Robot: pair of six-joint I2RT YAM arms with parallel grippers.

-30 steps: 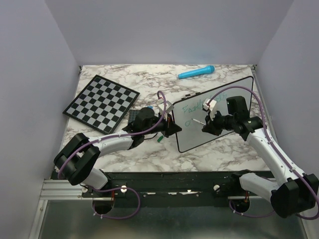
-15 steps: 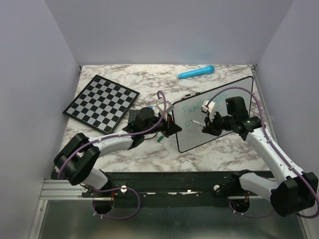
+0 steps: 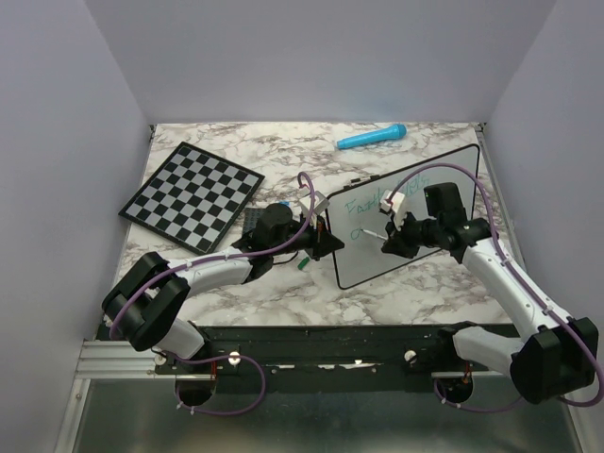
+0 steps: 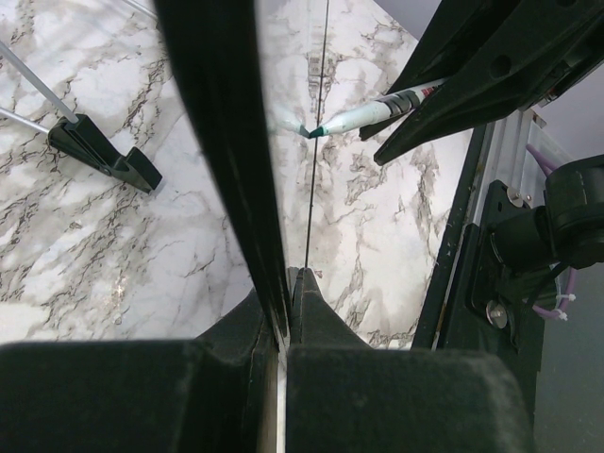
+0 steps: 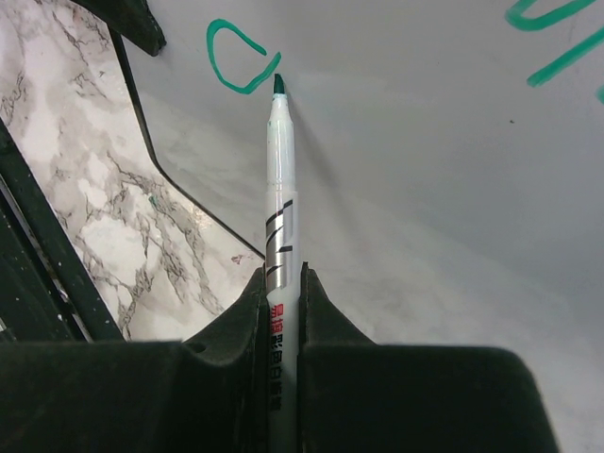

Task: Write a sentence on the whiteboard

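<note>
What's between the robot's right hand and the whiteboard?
A marker, gripped in the right hand, with its green tip at the whiteboard. The right wrist view shows it.

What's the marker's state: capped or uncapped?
Uncapped: the marker shows a bare green tip, pressed against the whiteboard; no cap on it.

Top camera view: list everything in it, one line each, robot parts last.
table: one, white-grey marble, under everything
whiteboard: one, white with black frame, centre-right
writing: green, on the whiteboard, a top line plus one letter below
marker: one, white with green tip, tip at the whiteboard
chessboard: one, black and white, back left
microphone-like toy: one, blue, back centre
small piece: one, green, on the table near the whiteboard's left edge
left gripper: one, black, shut on the whiteboard's left edge
right gripper: one, black, shut on the marker
</note>
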